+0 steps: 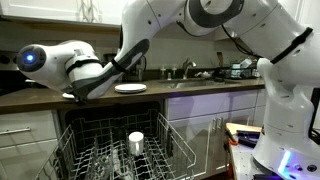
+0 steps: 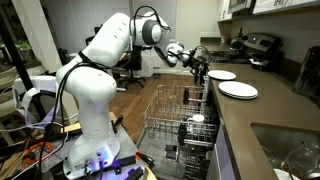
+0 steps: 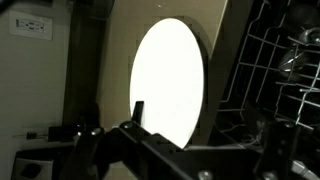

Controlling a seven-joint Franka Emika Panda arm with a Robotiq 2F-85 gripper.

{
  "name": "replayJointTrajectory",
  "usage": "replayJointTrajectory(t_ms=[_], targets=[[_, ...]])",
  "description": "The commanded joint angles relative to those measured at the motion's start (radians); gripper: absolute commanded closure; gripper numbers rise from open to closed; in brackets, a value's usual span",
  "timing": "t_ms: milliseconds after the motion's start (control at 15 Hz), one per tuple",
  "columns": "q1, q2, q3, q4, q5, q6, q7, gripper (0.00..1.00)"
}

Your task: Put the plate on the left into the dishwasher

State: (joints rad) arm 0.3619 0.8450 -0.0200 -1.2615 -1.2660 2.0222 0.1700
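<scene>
The plate (image 1: 69,96) is white and round and lies on the dark counter at the left, near its front edge. It also shows in an exterior view (image 2: 222,75) as the farther of two plates, and lies in the middle of the wrist view (image 3: 168,80). My gripper (image 1: 78,92) (image 2: 197,68) (image 3: 200,128) is at the plate's rim and looks open; one dark finger stands against the plate's white face. The dishwasher (image 1: 120,150) (image 2: 180,115) stands open below the counter with its grey wire rack (image 3: 275,70) pulled out.
A second white plate (image 1: 130,88) (image 2: 238,90) lies on the counter to the right of the first. A white cup (image 1: 136,143) (image 2: 197,120) stands in the rack. White cabinet drawers (image 1: 25,135) flank the dishwasher. A sink (image 2: 290,150) is set in the counter.
</scene>
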Motion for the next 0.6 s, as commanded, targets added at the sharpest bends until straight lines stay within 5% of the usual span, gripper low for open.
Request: replayJointTrajectory(t_ms=[0, 533], targets=[[-0.005, 0.059, 0.003, 0.077, -0.021, -0.034, 0.009, 0.00], [-0.016, 0.109, -0.023, 0.130, -0.023, -0.026, -0.004, 0.00]])
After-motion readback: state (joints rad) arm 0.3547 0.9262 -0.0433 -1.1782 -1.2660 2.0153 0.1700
